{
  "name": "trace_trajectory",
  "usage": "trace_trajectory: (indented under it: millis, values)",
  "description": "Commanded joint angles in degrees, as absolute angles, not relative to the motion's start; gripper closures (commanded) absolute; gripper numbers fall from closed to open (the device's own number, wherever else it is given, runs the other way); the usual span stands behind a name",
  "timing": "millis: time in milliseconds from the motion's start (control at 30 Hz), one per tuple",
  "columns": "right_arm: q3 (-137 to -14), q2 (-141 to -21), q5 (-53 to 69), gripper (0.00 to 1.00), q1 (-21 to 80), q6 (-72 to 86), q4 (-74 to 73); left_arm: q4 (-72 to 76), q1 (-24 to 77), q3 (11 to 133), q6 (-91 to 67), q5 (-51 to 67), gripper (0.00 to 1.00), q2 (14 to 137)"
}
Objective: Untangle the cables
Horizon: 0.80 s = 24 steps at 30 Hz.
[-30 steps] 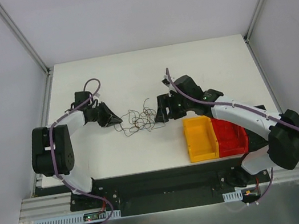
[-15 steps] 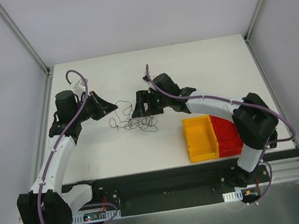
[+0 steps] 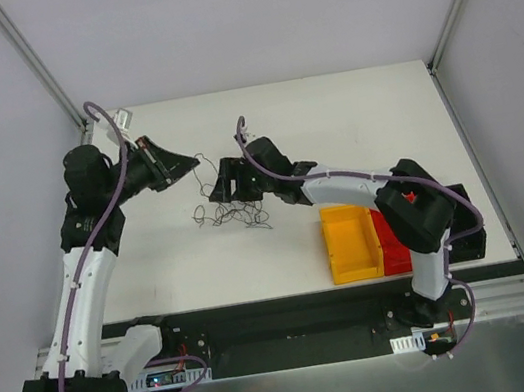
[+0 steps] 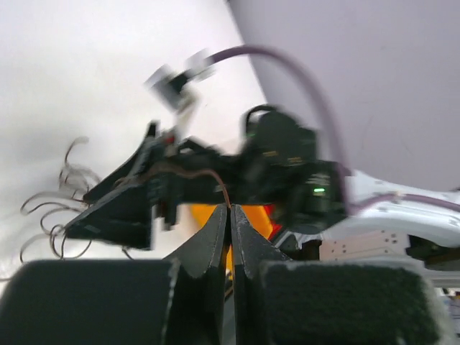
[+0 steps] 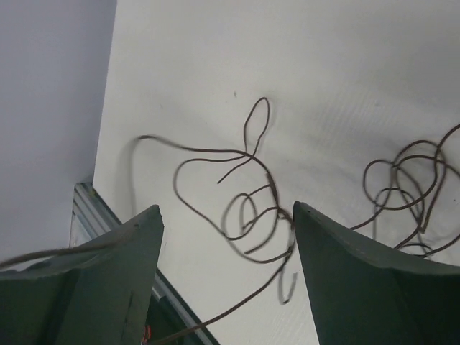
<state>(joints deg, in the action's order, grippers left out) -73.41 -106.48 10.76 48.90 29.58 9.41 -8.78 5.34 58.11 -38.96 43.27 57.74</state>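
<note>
cables (image 3: 233, 213) — dark brown | table (image 3: 360, 118) — plain white | yellow bin (image 3: 352, 243) | red bin (image 3: 392, 254)

No legible text or markings

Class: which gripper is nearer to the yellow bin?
Right. The right gripper hangs over the cables, left of and beyond the yellow bin; the left gripper is farther off to the left, pinching one strand.
</note>
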Motion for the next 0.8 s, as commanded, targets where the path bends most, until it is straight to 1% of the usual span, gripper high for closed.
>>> trace_trajectory:
  millis: [0, 300, 433, 533, 633, 767]
  values:
    - [-77.69, -110.82, 7.12, 0.25, 48.6, 32.17, 9.76, -4.93, 6.42, 66.69, -38.67, 42.54, 1.0, 55.02]
    - [-76.11, -113.38, 3.78, 0.25, 47.73, 33.13, 6.07, 1.56, 7.12, 88.66, -42.27, 43.15, 1.0, 60.46]
    - [-75.41, -113.64, 3.87, 0.25, 45.88, 32.7, 4.75, 1.76, 7.12, 101.84, -43.51, 44.21, 1.0, 65.03]
    - [-74.97, -113.47, 3.86, 0.25, 44.22, 32.17, 4.04, 1.58, 7.12, 110.1, -44.99, 42.46, 1.0, 67.67]
    - [-74.36, -112.15, 3.17, 0.25, 42.98, 30.16, 3.61, 1.58, 7.12, 115.12, -48.07, 40.61, 1.0, 70.13]
    - [-74.71, -109.43, 1.85, 0.24, 42.01, 25.24, 0.62, 1.32, 7.12, 116.81, -48.78, 38.5, 1.0, 71.89]
